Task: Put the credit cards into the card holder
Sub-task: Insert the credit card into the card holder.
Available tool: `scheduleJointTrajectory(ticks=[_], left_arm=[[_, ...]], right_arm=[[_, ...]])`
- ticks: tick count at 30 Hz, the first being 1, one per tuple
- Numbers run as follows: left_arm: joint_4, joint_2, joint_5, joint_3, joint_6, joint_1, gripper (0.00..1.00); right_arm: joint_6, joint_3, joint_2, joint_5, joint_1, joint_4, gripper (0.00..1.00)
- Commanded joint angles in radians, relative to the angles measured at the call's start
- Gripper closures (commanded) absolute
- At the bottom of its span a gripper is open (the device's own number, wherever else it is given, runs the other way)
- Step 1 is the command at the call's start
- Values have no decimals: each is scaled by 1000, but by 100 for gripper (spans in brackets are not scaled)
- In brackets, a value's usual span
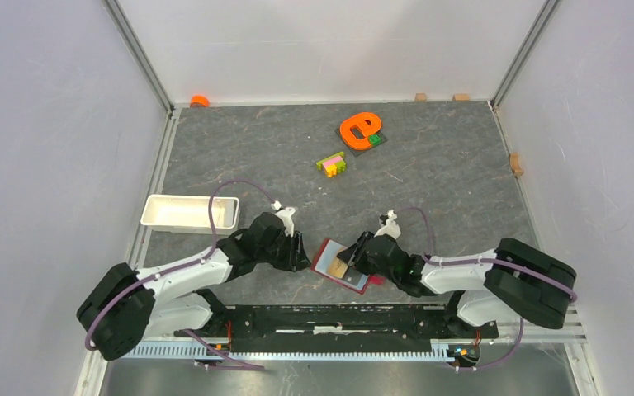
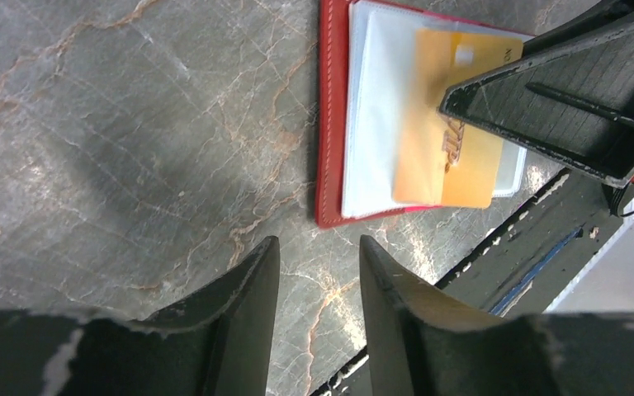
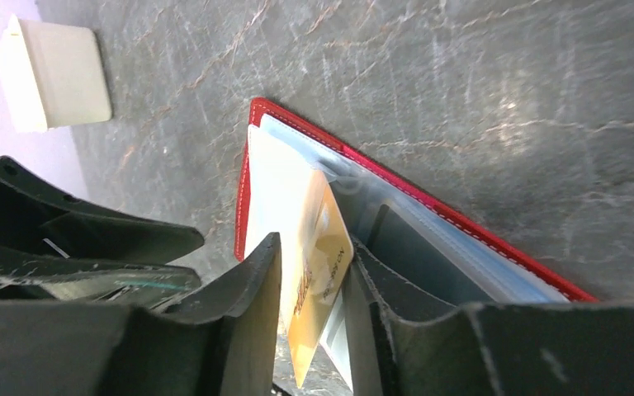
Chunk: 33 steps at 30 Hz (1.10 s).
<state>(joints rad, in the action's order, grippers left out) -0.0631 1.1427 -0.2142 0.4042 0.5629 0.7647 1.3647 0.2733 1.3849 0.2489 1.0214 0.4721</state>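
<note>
- Right pincer [image 3: 315, 260]: fingers parted, the tan-orange card [image 3: 328, 247] between them but not gripped. It sits low over the open card holder [image 1: 327, 252] at the near side of the table [image 1: 429, 190].
- Left pincer [image 2: 318, 247]: fingers parted, nothing between them. It is low over bare table just left of the card holder and not touching it.
- Table: grey marbled top.
- Tray [image 1: 190, 212]: white, rectangular, at the left edge, well apart from both pincers.
- Card holder: red, lying open and flat between the two pincers, pale inside facing up.
- Letter toy [image 1: 358, 128]: orange, e-shaped, on the far side of the table.
- Blocks [image 1: 331, 163]: small coloured cluster near the letter toy.
- Tan-orange card: tilted, set across the card holder's pale inside, one end reaching past its edge. Whether it sits in a pocket cannot be told.
</note>
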Motion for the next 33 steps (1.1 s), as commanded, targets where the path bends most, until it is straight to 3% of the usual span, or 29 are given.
scheduleJointTrajectory(ticks=[1, 4, 7, 18, 22, 27, 33], left_arm=[[-79, -52, 17, 45, 36, 4, 50], [-107, -62, 16, 65, 31, 4, 46], [-112, -67, 18, 71, 28, 4, 43], [-97, -51, -9, 97, 23, 4, 41], [-82, -47, -20, 100, 36, 5, 41], [44, -20, -51, 85, 102, 13, 41], [227, 118, -86, 98, 163, 44, 42]], right_arm=[[-121, 9, -56, 118, -1, -305, 59], [-147, 9, -119, 149, -1, -351, 49], [-211, 38, -174, 173, -1, -397, 45], [-379, 228, -242, 348, -1, -779, 45], [-395, 221, -282, 350, -1, -805, 39], [-380, 181, -338, 245, -2, -761, 42], [-278, 80, -358, 122, -1, -634, 45]])
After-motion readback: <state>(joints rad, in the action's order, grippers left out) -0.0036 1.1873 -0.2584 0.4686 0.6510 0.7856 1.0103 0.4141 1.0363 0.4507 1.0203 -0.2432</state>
